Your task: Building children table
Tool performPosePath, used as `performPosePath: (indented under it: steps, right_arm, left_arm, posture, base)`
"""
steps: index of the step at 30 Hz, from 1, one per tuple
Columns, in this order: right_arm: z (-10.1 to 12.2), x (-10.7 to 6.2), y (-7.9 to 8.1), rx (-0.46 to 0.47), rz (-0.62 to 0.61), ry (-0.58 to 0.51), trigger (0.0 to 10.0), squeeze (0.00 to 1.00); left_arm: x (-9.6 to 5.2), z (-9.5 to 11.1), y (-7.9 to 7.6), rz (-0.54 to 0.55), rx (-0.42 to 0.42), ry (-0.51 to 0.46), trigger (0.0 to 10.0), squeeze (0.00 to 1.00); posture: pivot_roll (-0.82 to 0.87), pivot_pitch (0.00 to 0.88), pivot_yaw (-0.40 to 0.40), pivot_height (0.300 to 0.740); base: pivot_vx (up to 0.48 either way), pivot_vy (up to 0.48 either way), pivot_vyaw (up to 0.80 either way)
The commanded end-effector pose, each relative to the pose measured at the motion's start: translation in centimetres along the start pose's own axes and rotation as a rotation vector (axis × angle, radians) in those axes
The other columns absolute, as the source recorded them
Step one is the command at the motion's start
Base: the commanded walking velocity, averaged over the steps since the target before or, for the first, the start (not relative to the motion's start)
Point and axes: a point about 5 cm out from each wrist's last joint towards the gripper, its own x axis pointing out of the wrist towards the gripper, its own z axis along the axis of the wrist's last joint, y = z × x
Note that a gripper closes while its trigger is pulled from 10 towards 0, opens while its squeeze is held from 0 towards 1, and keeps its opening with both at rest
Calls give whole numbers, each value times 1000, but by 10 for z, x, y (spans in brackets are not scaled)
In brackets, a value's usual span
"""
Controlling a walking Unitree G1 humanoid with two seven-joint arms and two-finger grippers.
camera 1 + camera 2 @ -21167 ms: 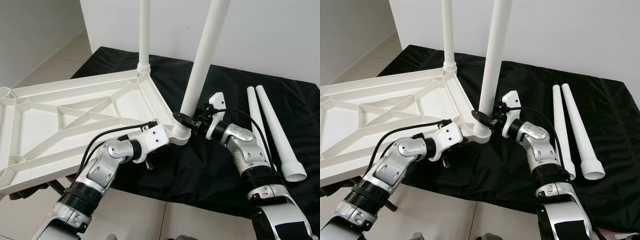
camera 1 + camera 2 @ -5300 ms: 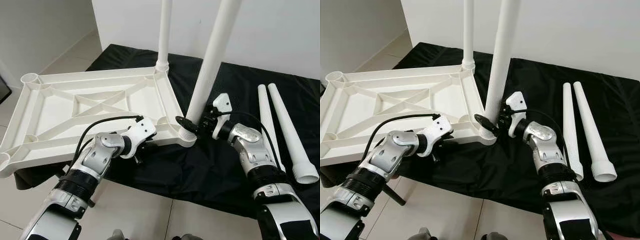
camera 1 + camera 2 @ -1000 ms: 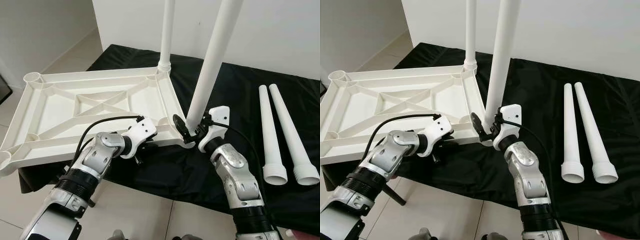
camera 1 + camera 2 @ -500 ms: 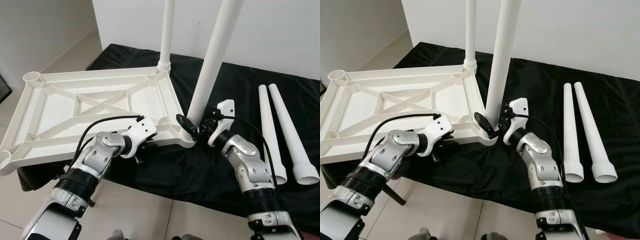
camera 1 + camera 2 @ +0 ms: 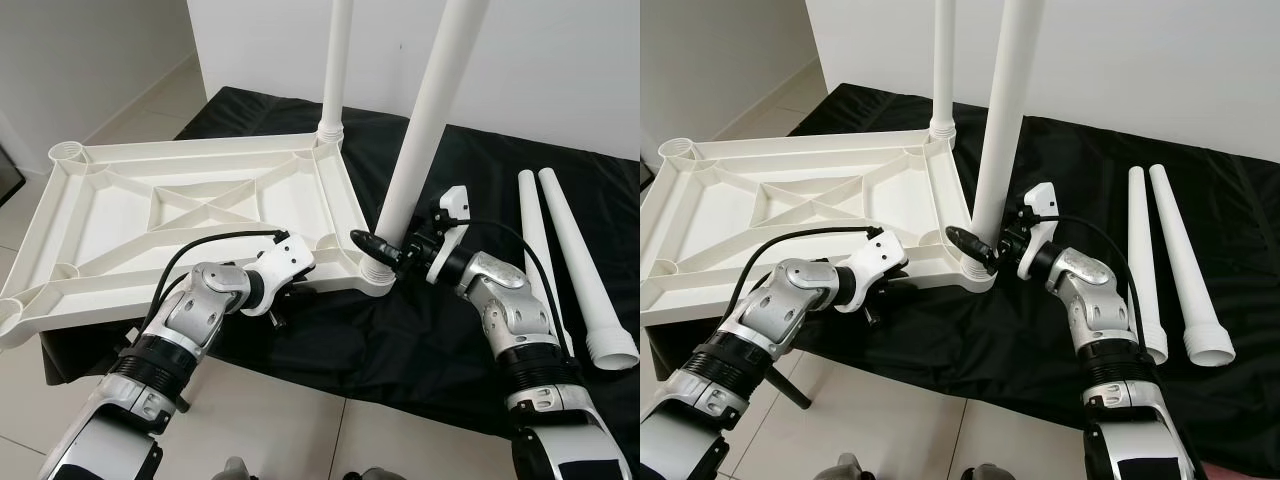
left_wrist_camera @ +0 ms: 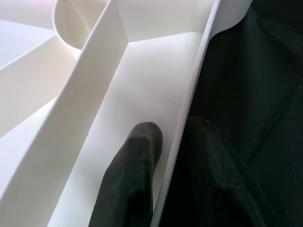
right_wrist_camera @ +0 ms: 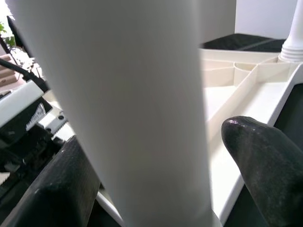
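A black cloth (image 5: 420, 340) covers a low surface set against a white wall, with pale floor tiles to the robot's left. On it lies the white ribbed plastic children's tabletop (image 5: 180, 215), upside down, its near-left part overhanging the cloth. 2 long white tapered plastic legs already stand in corner sockets: the far leg (image 5: 335, 70) and the near leg (image 5: 425, 120). 2 more loose white legs (image 5: 560, 250) lie side by side on the cloth to the right.

Over the last second the right forearm has swung outward from a steep pose under the near leg to a flatter reach from the right, while the near leg stays upright in its socket; this looks like regripping between turns to seat it, so the task seems about half done.

The right gripper (image 7: 156, 189) reaches in at the leg's base, its black fingers (image 7: 265, 156) straddling the tube, open around it. The left gripper (image 6: 165, 156) pinches the tabletop's near rim, 1 finger inside the wall and 1 outside, arm bent low to steady the top
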Motion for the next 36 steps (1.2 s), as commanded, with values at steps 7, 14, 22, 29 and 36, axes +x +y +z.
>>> performPosePath:
  steps: [7, 14, 22, 29, 36]
  right_arm:
    - [2, 1, -5, -22, 24, 3, 10000, 0]
    - [1, 1, -5, -30, 69, 12, 10000, 0]
    - [-4, 2, 0, -11, 124, 5, 1647, 0]
    - [-6, 2, 1, 0, 148, 0, 0, 0]
    - [-5, 0, 3, -2, 138, -15, 0, 0]
  left_arm:
    - [0, -1, -2, -19, 18, 17, 10000, 0]
    - [-1, 0, 0, -16, 22, 20, 10000, 0]
    - [-2, -1, 0, -13, 20, 23, 10000, 0]
    - [-2, -1, 0, -11, 20, 22, 10000, 0]
    - [-1, 0, 0, -11, 22, 19, 10000, 0]
  posture:
    - [-48, 4, 7, 740]
    - [-46, 12, 8, 740]
    - [-40, 2, 5, 740]
    - [-41, 0, 4, 740]
    - [-42, 0, -1, 740]
  base:
    - [0, 0, 0]
    - [0, 0, 0]
    - [0, 0, 0]
    - [0, 0, 0]
    - [0, 0, 0]
